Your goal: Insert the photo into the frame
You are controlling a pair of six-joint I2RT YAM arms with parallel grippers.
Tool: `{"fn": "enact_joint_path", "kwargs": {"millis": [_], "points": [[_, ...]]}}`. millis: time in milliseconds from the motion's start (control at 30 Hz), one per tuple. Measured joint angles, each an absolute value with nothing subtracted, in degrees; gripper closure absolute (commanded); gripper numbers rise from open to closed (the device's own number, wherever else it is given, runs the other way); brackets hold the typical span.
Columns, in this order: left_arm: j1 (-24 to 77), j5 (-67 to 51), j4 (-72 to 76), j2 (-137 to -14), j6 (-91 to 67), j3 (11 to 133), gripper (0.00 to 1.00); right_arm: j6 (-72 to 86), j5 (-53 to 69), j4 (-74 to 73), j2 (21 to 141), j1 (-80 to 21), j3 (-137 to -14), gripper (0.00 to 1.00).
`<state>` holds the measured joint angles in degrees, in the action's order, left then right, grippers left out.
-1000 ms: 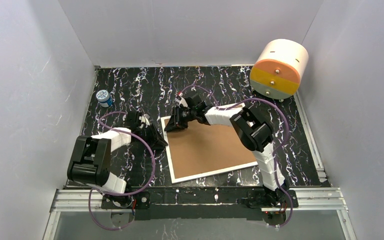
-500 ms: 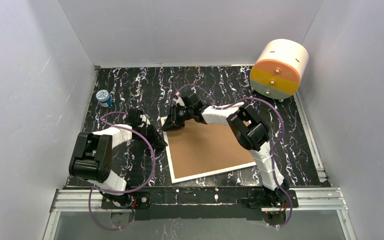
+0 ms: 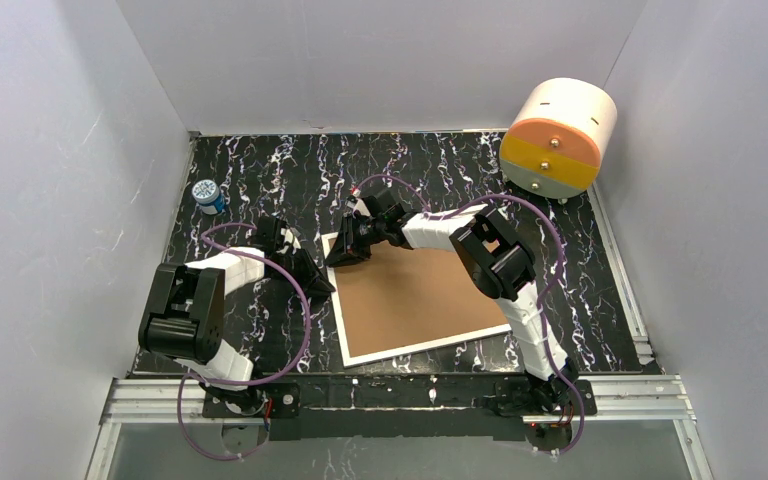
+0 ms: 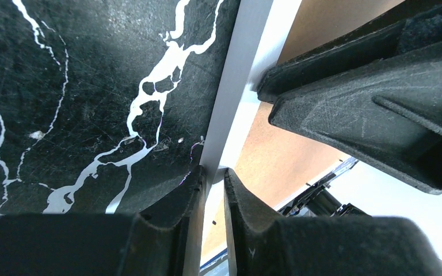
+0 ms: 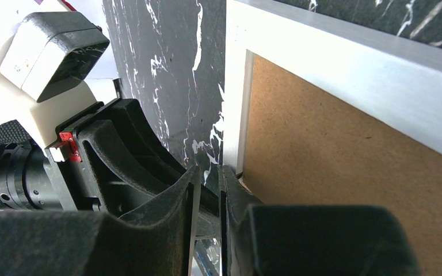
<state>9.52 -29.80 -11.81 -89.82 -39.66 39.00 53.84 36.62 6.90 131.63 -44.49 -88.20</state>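
Note:
The frame lies back up on the black marble table, its brown fibreboard inside a narrow white rim. My left gripper is at the frame's left edge. In the left wrist view its jaws are closed to a thin gap with the white rim running in between them. My right gripper is at the frame's far left corner. In the right wrist view its jaws are almost together, one finger lying over the rim, with nothing visible in the gap. The photo is out of view.
A white-and-orange drum stands at the back right corner. A small blue-and-white can stands at the far left. Grey walls close in the table on three sides. A metal rail runs along the near edge.
My right gripper has shifted a little to the left at the frame's far corner. The left gripper and the frame have hardly moved.

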Motion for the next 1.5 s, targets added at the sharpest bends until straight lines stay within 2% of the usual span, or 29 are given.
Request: {"fn": "enact_joint_path", "kwargs": {"millis": [733,1167,1500], "points": [[9.5,-29.5,-12.0,-89.8,-39.6,39.0,0.86,55.4,35.6,6.0,131.6,-44.0,-87.7,0.76],[9.5,-29.5,-12.1,-89.8,-39.6,39.0,0.87,58.8,36.4,8.1,131.6,-43.1,-86.0,0.69],[9.5,-29.4,-12.3,-89.9,-39.6,39.1,0.87,56.5,36.0,6.5,131.3,-42.8,-85.8,0.68]]}}
